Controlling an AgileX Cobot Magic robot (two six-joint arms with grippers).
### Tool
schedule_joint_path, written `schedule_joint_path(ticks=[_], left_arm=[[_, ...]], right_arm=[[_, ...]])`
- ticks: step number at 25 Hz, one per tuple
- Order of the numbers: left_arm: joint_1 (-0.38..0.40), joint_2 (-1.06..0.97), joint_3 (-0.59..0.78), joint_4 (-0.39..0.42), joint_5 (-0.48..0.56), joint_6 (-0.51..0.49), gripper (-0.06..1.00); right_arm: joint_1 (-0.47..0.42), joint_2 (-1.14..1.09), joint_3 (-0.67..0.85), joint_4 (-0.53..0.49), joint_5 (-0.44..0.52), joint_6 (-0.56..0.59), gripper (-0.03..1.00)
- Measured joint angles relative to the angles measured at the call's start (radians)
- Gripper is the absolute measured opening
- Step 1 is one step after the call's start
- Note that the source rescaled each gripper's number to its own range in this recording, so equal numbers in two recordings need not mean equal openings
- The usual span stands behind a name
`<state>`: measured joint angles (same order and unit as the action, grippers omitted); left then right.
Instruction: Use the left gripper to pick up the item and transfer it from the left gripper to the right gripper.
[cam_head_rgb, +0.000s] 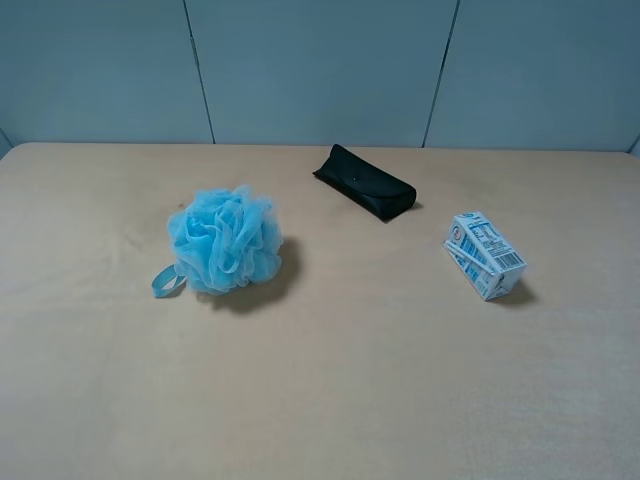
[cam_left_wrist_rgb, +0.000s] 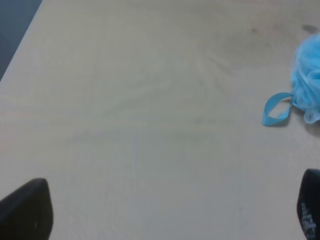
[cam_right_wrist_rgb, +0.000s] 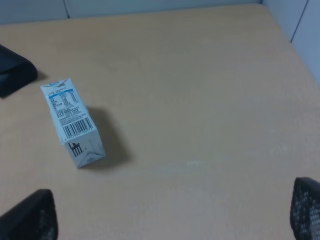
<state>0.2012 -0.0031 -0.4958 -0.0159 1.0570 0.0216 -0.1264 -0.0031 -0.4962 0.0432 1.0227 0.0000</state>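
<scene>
Pale tan desk (cam_head_rgb: 350, 400), faintly grained. Fluffy sky-blue bath puff (cam_head_rgb: 225, 240) with a matching blue ribbon loop (cam_head_rgb: 166, 282). Plain black glasses case (cam_head_rgb: 364, 184). White drink carton (cam_head_rgb: 485, 256) with blue print, fine lettering and a black barcode. Grey-blue wall panels (cam_head_rgb: 320, 70) behind.

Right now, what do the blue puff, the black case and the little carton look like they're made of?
Blue puff: gathered nylon-like mesh netting, matte, ruffled folds with a ribbon loop.
Black case: probably leatherette or fabric over a stiff shell, dull sheen; exact material unclear.
Carton: coated paperboard, smooth printed faces, sharp folded edges, barcode visible in the right wrist view.
</scene>
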Motion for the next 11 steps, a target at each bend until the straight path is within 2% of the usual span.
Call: schedule_joint_path(ticks=[11], left_arm=[[0.0,0.0,0.0,0.0,0.0,0.0,0.97]], right_arm=[[0.0,0.0,0.0,0.0,0.0,0.0,1.0]])
